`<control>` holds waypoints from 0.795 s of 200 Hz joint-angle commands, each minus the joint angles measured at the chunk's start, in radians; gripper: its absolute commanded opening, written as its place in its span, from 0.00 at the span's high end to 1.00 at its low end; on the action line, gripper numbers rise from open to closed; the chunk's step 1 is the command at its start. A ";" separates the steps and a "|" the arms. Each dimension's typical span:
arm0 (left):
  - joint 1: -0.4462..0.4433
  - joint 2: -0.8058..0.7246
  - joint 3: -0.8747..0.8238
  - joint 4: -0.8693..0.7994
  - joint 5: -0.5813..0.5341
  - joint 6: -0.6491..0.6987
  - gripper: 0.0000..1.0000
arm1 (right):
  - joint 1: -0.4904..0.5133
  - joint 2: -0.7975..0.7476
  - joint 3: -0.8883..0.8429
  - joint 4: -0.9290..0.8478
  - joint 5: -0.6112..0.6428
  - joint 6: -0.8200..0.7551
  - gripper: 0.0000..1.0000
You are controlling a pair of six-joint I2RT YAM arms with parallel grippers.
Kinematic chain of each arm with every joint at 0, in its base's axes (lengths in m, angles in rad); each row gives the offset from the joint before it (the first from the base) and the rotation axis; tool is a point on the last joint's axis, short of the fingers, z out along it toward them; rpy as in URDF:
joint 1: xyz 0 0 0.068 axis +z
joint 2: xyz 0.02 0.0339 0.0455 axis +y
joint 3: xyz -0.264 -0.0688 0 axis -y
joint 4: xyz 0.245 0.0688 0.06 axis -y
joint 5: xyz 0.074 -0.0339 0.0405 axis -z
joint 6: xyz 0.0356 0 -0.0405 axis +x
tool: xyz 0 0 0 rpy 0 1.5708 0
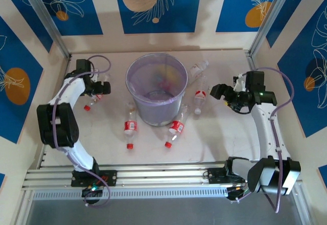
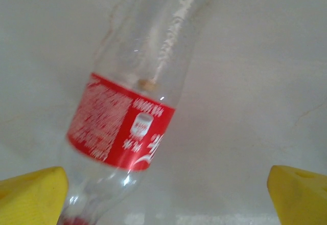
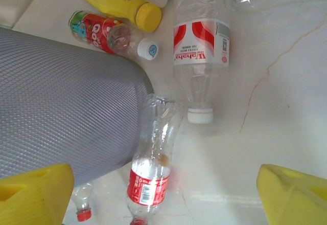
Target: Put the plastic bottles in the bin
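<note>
The left gripper [image 2: 166, 202] hangs low over a clear bottle with a red label [image 2: 122, 130]; its yellow fingers [image 2: 30, 197] are spread wide to either side and touch nothing. The stance reads as lining up a grasp across the bottle's body, though the bottle sits nearer the left finger than the middle. From above, this bottle lies flat on the white table [image 1: 214, 138] just left of the bin [image 1: 156, 89], with its red cap toward the arms.

The right gripper [image 1: 218, 91] stands off to the bin's right, jaws likewise apart and empty. Its wrist camera looks down on a white-capped Wahaha bottle [image 3: 200, 56] lying flat; a second red-labelled bottle [image 3: 150, 169] lies just beside the bin's meshed wall, perhaps touching it. Beyond them a yellow bottle [image 3: 120, 2] and a bottle with a colourful label [image 3: 102, 30] lie close together by the bin — probably rolled or dropped there, all on their sides.

Most bottles are on the table, so the task looks early; whether anything is inside the bin cannot be told through its translucent wall.
</note>
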 commanded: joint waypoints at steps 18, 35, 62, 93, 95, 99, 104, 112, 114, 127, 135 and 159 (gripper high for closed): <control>0.024 0.097 0.108 -0.025 0.043 0.079 0.00 | -0.012 -0.035 0.026 -0.056 -0.063 -0.002 0.08; 0.028 0.134 0.128 -0.032 0.016 0.089 0.00 | -0.013 -0.047 0.019 -0.054 -0.065 0.003 0.08; 0.032 0.182 0.153 -0.039 0.000 0.093 0.00 | -0.014 -0.055 0.006 -0.037 -0.064 0.013 0.08; 0.032 0.209 0.147 -0.049 -0.019 0.052 0.02 | -0.009 -0.054 -0.003 -0.018 -0.083 0.030 0.09; 0.032 0.209 0.145 -0.048 -0.020 0.049 0.03 | -0.009 -0.054 -0.003 -0.019 -0.084 0.030 0.09; 0.032 0.207 0.139 -0.048 -0.023 0.044 0.05 | -0.009 -0.052 -0.003 -0.017 -0.089 0.031 0.09; 0.032 0.205 0.135 -0.049 -0.022 0.038 0.07 | -0.008 -0.054 -0.001 -0.016 -0.093 0.031 0.09; 0.032 0.202 0.128 -0.051 -0.020 0.032 0.10 | -0.008 -0.054 0.000 -0.017 -0.096 0.031 0.09; 0.031 0.201 0.127 -0.051 -0.019 0.031 0.10 | -0.008 -0.054 0.000 -0.017 -0.097 0.032 0.09; 0.030 0.200 0.116 -0.049 -0.010 0.024 0.13 | -0.009 -0.055 0.003 -0.013 -0.100 0.034 0.09; 0.030 0.202 0.110 -0.046 -0.010 0.022 0.14 | -0.009 -0.054 0.005 -0.008 -0.102 0.037 0.09; 0.031 0.212 0.095 -0.040 -0.009 0.015 0.16 | -0.005 -0.055 0.000 0.015 -0.108 0.053 0.09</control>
